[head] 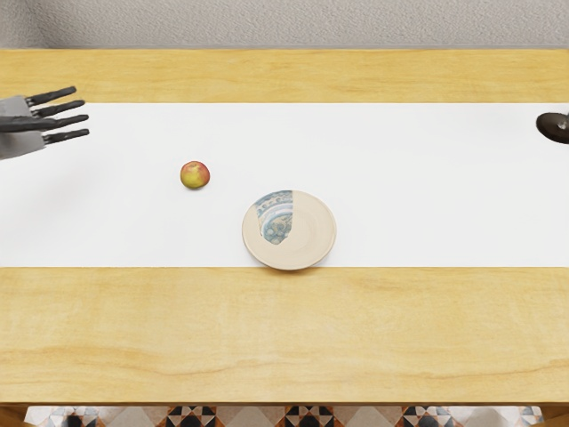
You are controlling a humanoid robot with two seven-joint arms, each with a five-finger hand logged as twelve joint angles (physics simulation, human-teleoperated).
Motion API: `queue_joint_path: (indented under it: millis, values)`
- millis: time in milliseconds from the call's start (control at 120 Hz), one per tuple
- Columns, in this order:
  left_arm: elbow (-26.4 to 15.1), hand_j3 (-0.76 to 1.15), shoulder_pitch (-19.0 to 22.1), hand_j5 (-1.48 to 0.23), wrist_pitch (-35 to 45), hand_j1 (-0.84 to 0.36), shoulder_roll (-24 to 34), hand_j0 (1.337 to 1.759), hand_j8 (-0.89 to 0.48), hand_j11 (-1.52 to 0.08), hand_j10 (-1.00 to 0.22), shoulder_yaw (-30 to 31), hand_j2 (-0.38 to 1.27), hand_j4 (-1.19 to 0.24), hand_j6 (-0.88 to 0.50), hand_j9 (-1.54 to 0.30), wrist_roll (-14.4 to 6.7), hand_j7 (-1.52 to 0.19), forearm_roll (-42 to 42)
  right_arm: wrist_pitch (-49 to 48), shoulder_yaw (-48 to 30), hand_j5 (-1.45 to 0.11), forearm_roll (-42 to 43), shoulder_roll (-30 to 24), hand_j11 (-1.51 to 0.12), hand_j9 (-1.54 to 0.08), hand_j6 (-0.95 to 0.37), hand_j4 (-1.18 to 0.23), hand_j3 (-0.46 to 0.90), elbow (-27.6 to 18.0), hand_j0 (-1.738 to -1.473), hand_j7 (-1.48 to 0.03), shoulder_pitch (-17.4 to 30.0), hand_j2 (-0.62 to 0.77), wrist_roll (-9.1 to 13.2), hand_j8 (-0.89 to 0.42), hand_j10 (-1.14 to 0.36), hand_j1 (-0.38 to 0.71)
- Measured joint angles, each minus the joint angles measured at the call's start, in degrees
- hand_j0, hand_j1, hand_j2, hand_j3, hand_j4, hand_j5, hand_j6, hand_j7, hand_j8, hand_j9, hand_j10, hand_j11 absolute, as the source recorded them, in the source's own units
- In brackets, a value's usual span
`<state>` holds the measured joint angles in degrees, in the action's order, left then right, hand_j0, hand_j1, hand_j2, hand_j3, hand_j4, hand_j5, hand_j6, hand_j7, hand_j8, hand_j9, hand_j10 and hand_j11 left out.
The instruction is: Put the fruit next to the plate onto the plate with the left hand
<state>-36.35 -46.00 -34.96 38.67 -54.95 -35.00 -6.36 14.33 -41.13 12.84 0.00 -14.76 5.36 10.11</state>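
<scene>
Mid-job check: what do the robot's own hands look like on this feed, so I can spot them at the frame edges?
The left hand has a pale grey, blocky palm and slender black jointed fingers; no cables or markings show. Of the right hand only a small dark rounded piece with a greyish patch shows at the right edge.

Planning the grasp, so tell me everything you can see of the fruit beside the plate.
The fruit is small, round and apple-like, its smooth skin red blending into yellow-green. It looks whole and sits on the white runner, up and left of the plate, apart from its rim. Nothing else touches it; the left hand is open, far to its left.
</scene>
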Motion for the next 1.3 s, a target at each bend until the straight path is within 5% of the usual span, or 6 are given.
queue_joint_path:
  millis: [100, 333, 500, 667, 967, 1300]
  values:
    - [-0.1, 0.00, -0.1, -0.04, 0.0, 0.32, 0.1, 1.658, -0.02, -0.04, -0.02, 0.9, 0.01, -0.02, -0.02, -0.04, 0.0, -0.04, -0.1, 0.0, 0.0, 0.00, 0.0, 0.0, 0.00, 0.00, 0.00, 0.00, 0.00, 0.0, -1.658, 0.00, 0.0, 0.00, 0.0, 0.00, 0.00, -0.35]
    - [-1.2, 0.00, -19.1, -0.04, -0.1, 0.32, -7.8, 1.658, -0.03, -0.04, -0.03, 17.4, 0.01, -0.03, -0.03, -0.04, 0.0, -0.04, 19.5, 0.0, 0.0, 0.00, 0.0, 0.0, 0.00, 0.00, 0.00, 0.00, 0.00, 0.1, -1.658, 0.00, 0.0, 0.00, 0.0, 0.00, 0.00, -0.35]
    - [-9.0, 0.00, -21.6, -0.04, 0.3, 0.31, -13.0, 1.658, -0.03, -0.04, -0.03, 25.4, 0.01, -0.03, -0.03, -0.04, 0.0, -0.04, 35.0, 0.0, 0.0, 0.00, 0.0, 0.0, 0.00, 0.00, 0.00, 0.00, 0.00, 0.1, -1.658, 0.00, 0.0, 0.00, 0.0, 0.00, 0.00, -0.35]
    - [-11.4, 0.00, -27.9, -0.07, 13.6, 0.29, -18.3, 1.658, -0.05, -0.07, -0.05, 37.4, 0.01, -0.05, -0.05, -0.07, 0.0, -0.07, 44.7, 0.0, 0.0, 0.00, 0.0, 0.0, 0.00, 0.00, 0.00, 0.00, 0.00, 0.1, -1.658, 0.00, 0.0, 0.00, 0.0, 0.00, 0.00, -0.35]
    - [-0.5, 0.00, -28.8, -0.10, 30.9, 0.25, -29.7, 1.658, -0.08, -0.10, -0.08, 55.1, 0.02, -0.08, -0.08, -0.10, 0.0, -0.10, 51.0, 0.0, 0.0, 0.00, 0.0, 0.0, 0.00, 0.00, 0.00, 0.00, 0.00, 0.1, -1.658, 0.00, 0.0, 0.00, 0.0, 0.00, 0.00, -0.35]
    - [1.6, 0.00, -28.7, -0.24, 33.7, 0.13, -33.8, 1.658, -0.19, -0.24, -0.19, 59.0, 0.04, -0.19, -0.19, -0.24, 0.0, -0.24, 51.3, 0.0, 0.0, 0.00, 0.0, 0.0, 0.00, 0.00, 0.00, 0.00, 0.00, 0.1, -1.658, 0.00, 0.0, 0.00, 0.0, 0.00, 0.00, -0.35]
